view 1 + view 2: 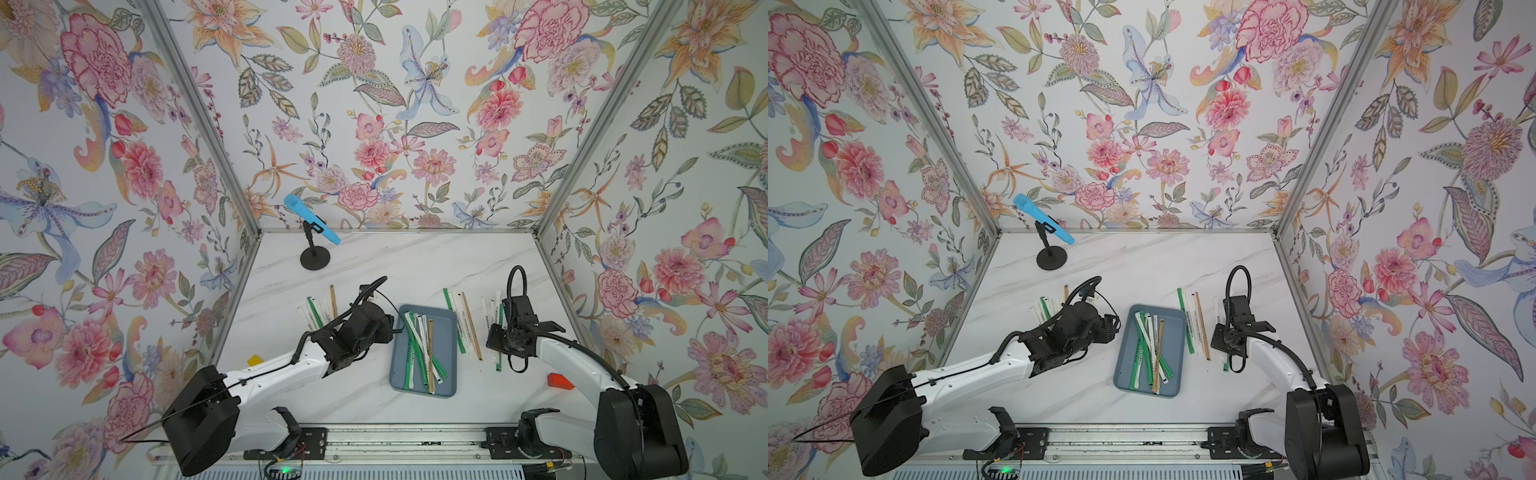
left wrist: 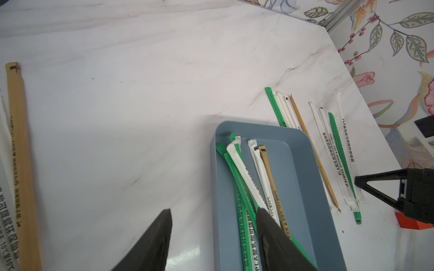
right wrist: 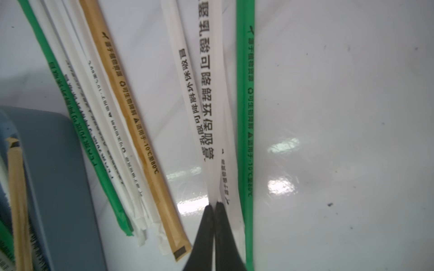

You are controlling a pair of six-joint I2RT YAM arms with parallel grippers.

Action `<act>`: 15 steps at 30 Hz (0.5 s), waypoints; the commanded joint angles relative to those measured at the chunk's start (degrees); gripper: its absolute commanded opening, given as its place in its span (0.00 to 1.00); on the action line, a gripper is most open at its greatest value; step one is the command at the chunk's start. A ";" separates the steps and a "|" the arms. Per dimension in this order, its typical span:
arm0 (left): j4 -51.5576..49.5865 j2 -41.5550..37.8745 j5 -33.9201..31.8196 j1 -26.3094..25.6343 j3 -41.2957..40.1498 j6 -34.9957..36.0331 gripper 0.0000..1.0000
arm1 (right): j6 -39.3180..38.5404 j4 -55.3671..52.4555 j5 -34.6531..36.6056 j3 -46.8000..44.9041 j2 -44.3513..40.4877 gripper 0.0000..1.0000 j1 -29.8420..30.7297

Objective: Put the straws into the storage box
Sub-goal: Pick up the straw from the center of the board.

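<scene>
Top views: marble-pattern bench (image 1: 415, 262) in full sight, both arms reaching over it.
Storage box (image 1: 448, 353): mid-bench between the two arms, lying flat, long side running away from the robot.
Left hand (image 2: 213, 215): jaws about half apart with nothing between them. One finger is over bare bench, the other above the box's contents.
Right hand (image 3: 213, 205): jaws pressed together, low over the bench on the robot's right of the box. They look pinched on the near end of a white printed straw (image 3: 206, 93).
Straws (image 1: 420, 353) in box: several, green, white and one tan, lying lengthwise and loosely crossed.
Near bundle (image 1: 461, 320): green, white and tan, on the bench just beside the box's right rim.
Outer bundle (image 2: 330, 150): whites and one green, further right, where the right hand works.
Left group (image 1: 316, 311): a handful on the bench, partly hidden under the left wrist.
Red block (image 1: 559, 381): near the right arm, apart from the straws.
Progress (judgement): well under half done. Three loose groups are left on the bench, and the step in hand is the right-side pick.
</scene>
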 commanded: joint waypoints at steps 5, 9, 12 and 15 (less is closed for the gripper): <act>-2.73 -3.32 -0.38 7.47 -3.31 2.71 0.61 | 6.58 -7.13 -0.13 3.28 -8.67 0.00 7.56; -3.32 -2.30 -0.09 11.63 -3.89 3.59 0.62 | 12.54 -7.17 -0.03 4.94 -10.84 0.00 16.74; -3.35 -0.34 0.24 14.40 -3.80 4.71 0.62 | 16.50 -6.07 1.17 7.08 -9.72 0.00 24.72; -2.22 2.07 1.44 17.13 -3.96 5.31 0.62 | 19.24 -3.54 1.26 7.38 -7.02 0.00 30.52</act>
